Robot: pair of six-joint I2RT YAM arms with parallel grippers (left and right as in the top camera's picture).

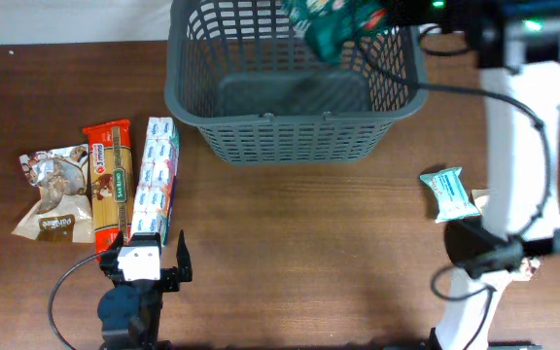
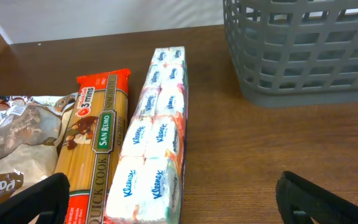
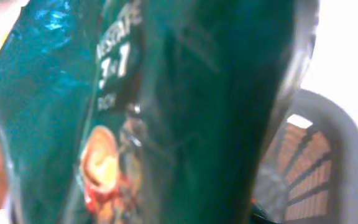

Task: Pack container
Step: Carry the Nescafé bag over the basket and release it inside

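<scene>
Five packs wait on the table outside the basket [image 1: 290, 136], which stands at the far middle of the table: a brown bag [image 1: 52, 194], a pasta pack [image 1: 108, 180] and a tissue pack [image 1: 156, 180] side by side on the left, and a small teal packet [image 1: 450, 192] and a partly hidden brown-and-white bag on the right. The step in hand looks like the drop. The right gripper [image 1: 395, 14] grasps a green coffee packet [image 1: 333, 21] and holds it in the air over the basket's far right corner. The next move calls for lowering it inside the rim and letting go. The left gripper [image 1: 146, 261] sits near the tissue pack, jaws wide apart and holding nothing.

The overhead view alone shows the packet's place over the basket. The right wrist view is filled by the blurred packet and hides the fingers, though it shows the label and a stretch of basket wall. The left wrist view gives the pasta and tissue labels.
</scene>
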